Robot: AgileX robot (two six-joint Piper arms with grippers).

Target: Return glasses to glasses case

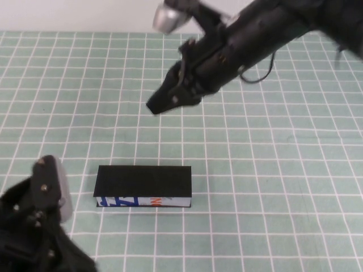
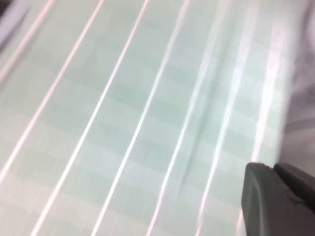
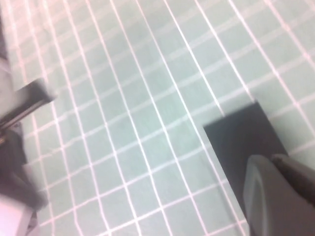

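Note:
The glasses case (image 1: pixel 143 184) lies on the green checked mat with its black lid shut and its white, blue and orange printed front edge facing me. It also shows in the right wrist view (image 3: pixel 241 137). The glasses are not in view. My right gripper (image 1: pixel 155 106) hangs above the mat behind the case, shut and empty; its fingertips (image 3: pixel 275 169) sit together over bare mat. My left gripper (image 2: pixel 273 169) is shut and empty, low over bare mat. Its arm (image 1: pixel 34 226) sits at the near left, left of the case.
The green mat with white grid lines (image 1: pixel 272 170) covers the whole table. The left arm's grey and black body (image 3: pixel 19 147) shows at the edge of the right wrist view. Nothing else stands on the mat.

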